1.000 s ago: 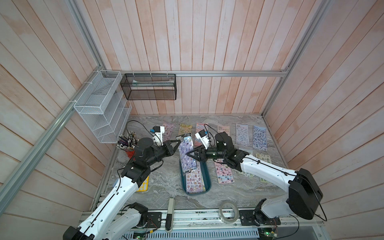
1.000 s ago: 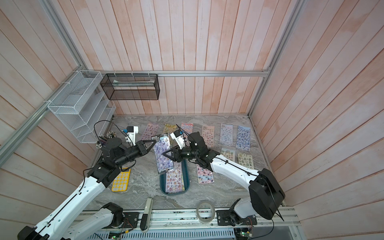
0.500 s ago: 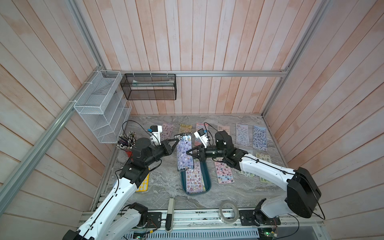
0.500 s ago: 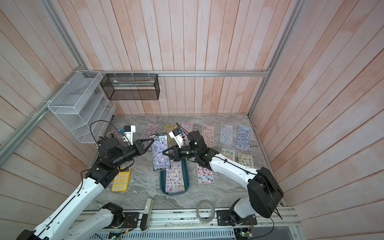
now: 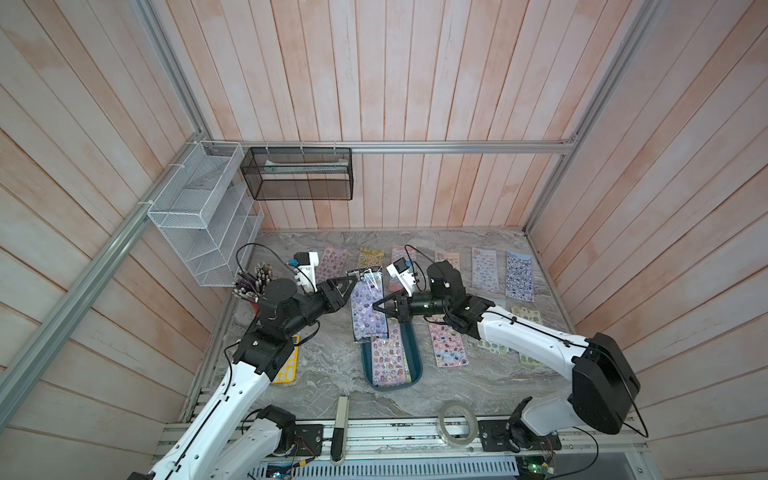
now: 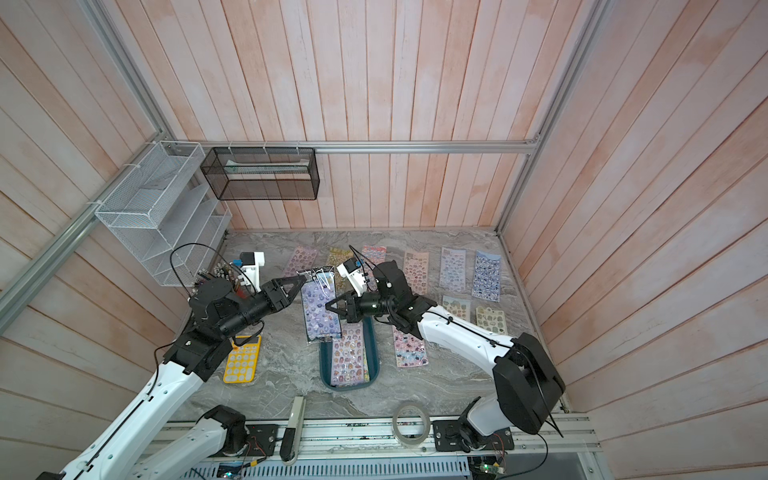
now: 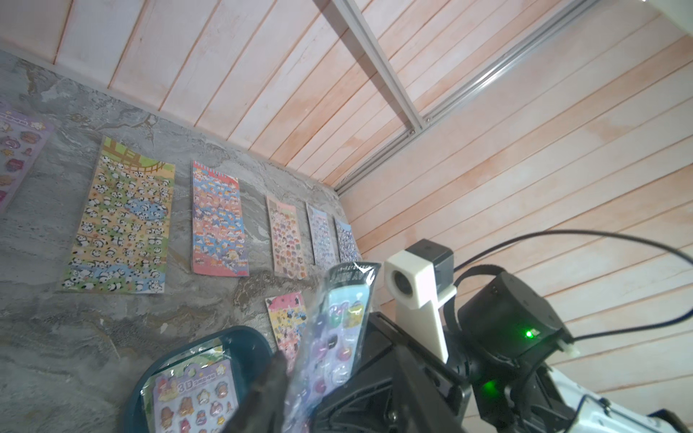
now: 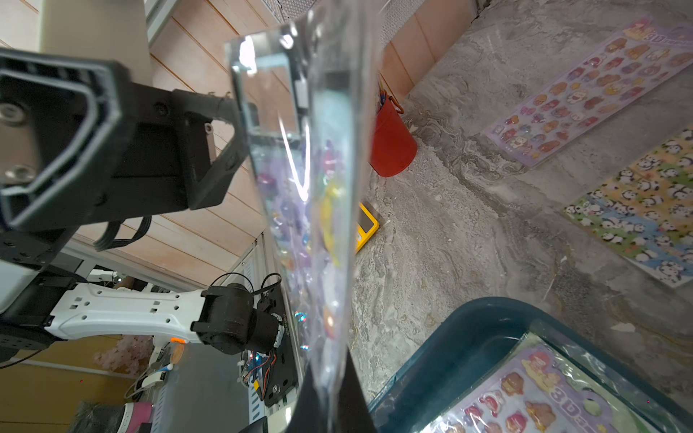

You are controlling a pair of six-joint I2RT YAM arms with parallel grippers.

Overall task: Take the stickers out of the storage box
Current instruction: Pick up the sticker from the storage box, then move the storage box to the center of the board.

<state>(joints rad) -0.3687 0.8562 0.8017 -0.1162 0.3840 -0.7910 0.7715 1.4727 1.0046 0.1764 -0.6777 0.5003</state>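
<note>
White arm links (image 5: 532,338), black joints (image 5: 598,388), black fingers (image 5: 344,287), looping cables (image 7: 555,232)

**A:** How is the left side standing?

**B:** In both top views the left arm (image 5: 232,386) is rising from the lower left of the frame and bending at the elbow. The left gripper (image 5: 353,281) is pointing right toward the centre, and in the right wrist view its jaws are standing apart.

**A:** And the right?

**B:** The right arm (image 5: 528,336) is stretching in from the lower right, forearm lying low. The right gripper (image 5: 374,306) is aiming leftward, pinching a sticker sheet (image 5: 368,320). The two grippers are facing each other, tips near but apart.
</note>
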